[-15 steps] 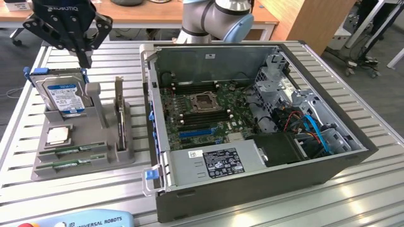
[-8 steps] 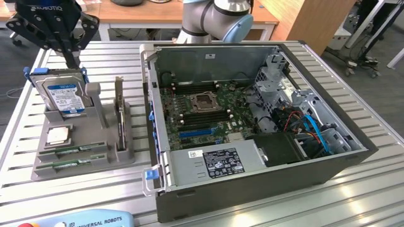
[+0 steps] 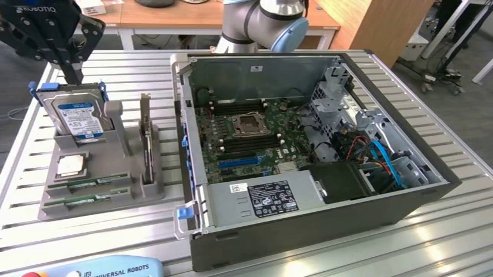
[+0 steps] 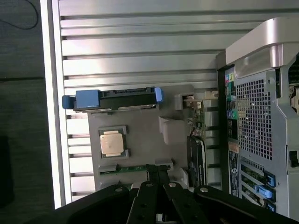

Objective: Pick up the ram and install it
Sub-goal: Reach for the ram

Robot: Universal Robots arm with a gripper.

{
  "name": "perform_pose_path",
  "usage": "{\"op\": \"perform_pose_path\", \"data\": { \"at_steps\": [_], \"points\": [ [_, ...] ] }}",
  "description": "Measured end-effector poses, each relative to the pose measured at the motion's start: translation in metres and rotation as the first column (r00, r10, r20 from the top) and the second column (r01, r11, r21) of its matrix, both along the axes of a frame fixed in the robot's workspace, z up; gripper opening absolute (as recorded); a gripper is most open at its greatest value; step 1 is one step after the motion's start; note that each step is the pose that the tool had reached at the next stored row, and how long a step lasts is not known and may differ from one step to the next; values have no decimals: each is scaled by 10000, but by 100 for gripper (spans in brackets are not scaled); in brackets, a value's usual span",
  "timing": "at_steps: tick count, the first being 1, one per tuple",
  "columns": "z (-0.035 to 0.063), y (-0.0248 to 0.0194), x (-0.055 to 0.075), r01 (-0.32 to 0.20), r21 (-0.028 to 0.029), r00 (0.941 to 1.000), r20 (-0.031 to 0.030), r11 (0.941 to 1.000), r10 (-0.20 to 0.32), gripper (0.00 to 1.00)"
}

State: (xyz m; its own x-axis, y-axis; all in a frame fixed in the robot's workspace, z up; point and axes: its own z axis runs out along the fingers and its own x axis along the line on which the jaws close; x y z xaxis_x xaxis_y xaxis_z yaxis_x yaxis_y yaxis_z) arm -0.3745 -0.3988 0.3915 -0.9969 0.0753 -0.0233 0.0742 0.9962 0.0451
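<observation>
Upper left of the exterior view, entry one: end effector [image 3: 75, 74], fingers pressed together and carrying nothing, hanging above the silver hard drive [image 3: 77, 115] that stands at the back of the grey holder [image 3: 115, 193] on the bench [image 3: 31, 231]

Entry two: ram [image 3: 86, 184], lower left of that view, standing on its long edge in a slot at the holder's front, just below the square processor [image 3: 71, 165]. A twin stick [image 3: 79, 200] stands in the next slot, nearer the frame's bottom edge. On the wrist camera a green strip of the ram [image 4: 133, 169] shows just beside the closed tips

Description: long, narrow, thin green board with dark chips along it and pale patches; I cannot read any label

Handling note, my judgement: the step in hand is the reach for the ram, which is not yet grasped. I would spread the fingers before going down, set them across the thin width at mid-length, square to the slot, and lift straight so the stick does not jam, staying off the processor and the twin

Entry three: open computer case [image 3: 308, 144], centre and right of the exterior view
</observation>
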Motion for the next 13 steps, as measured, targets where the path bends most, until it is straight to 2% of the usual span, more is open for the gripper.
{"op": "perform_pose_path", "data": {
  "at_steps": [7,13],
  "points": [
    [0,-1,-18,1,-1,10000,1,10000,-1,10],
    [0,-34,-17,0,-2,10000,0,10000,0,10]
  ]
}}
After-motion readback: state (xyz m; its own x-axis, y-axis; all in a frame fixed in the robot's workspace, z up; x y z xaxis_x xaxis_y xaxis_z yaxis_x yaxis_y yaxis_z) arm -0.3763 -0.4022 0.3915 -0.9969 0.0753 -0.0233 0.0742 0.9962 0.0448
